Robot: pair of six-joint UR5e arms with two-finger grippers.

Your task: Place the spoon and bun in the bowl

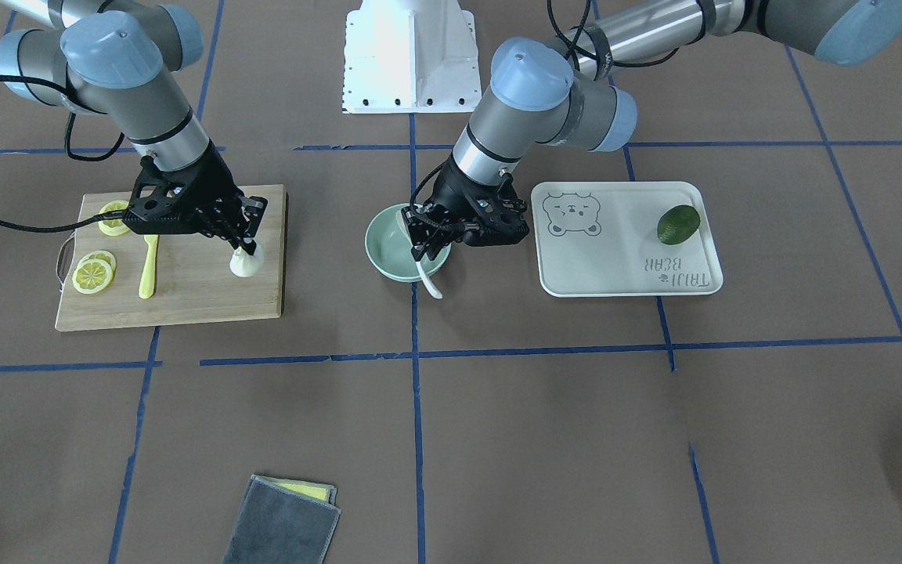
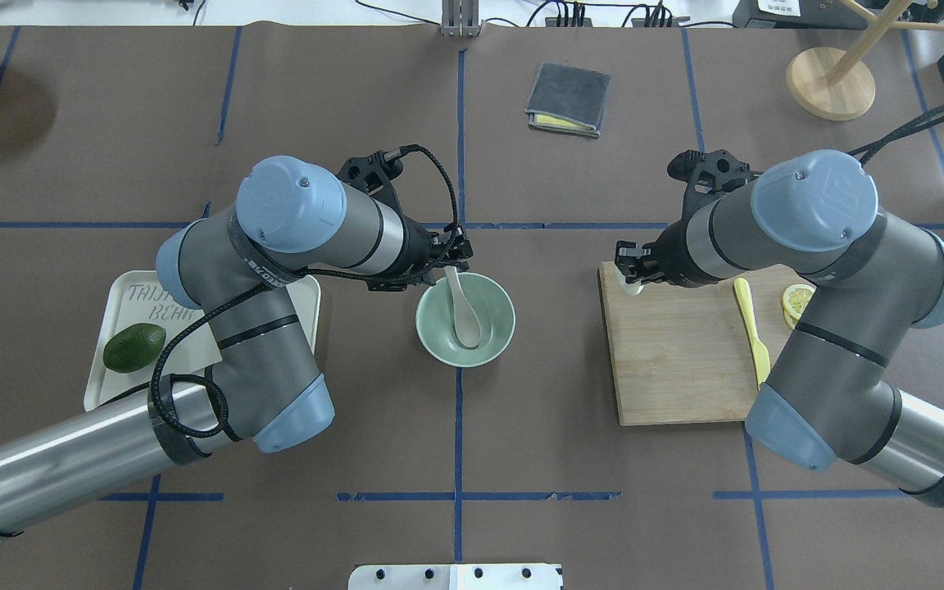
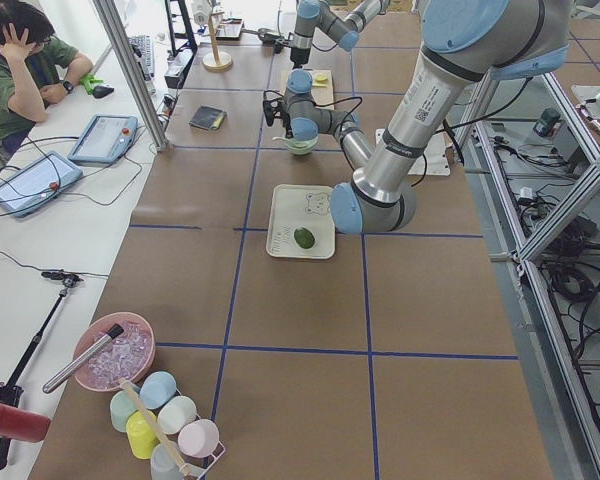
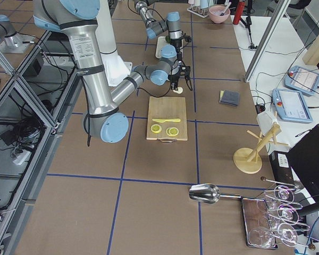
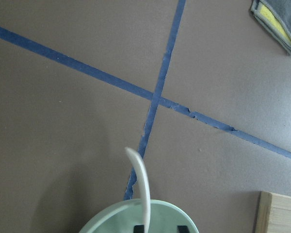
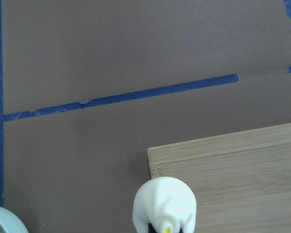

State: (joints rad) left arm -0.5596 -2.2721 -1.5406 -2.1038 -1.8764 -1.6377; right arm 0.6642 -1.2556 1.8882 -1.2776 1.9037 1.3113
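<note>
The mint-green bowl [image 1: 388,265] [image 2: 492,310] stands at the table's middle. The off-white spoon [image 1: 430,282] [image 2: 464,315] lies in it, scoop inside and handle sticking out over the far rim; the left wrist view shows the handle [image 5: 143,179] above the bowl's rim [image 5: 111,219]. My left gripper [image 1: 429,239] [image 2: 449,262] hovers over that rim with its jaws apart beside the handle. My right gripper [image 1: 243,244] [image 2: 632,274] is shut on the white bun [image 1: 246,264] [image 6: 165,204], low over the corner of the wooden cutting board [image 1: 200,290] [image 2: 677,352].
A yellow plastic knife [image 1: 148,266] and lemon slices [image 1: 92,274] lie on the board. A white bear tray [image 1: 615,251] holds a dark green fruit [image 1: 678,224] by my left arm. A grey folded cloth [image 2: 568,100] lies beyond the bowl. A wooden stand [image 2: 831,82] is at the far right.
</note>
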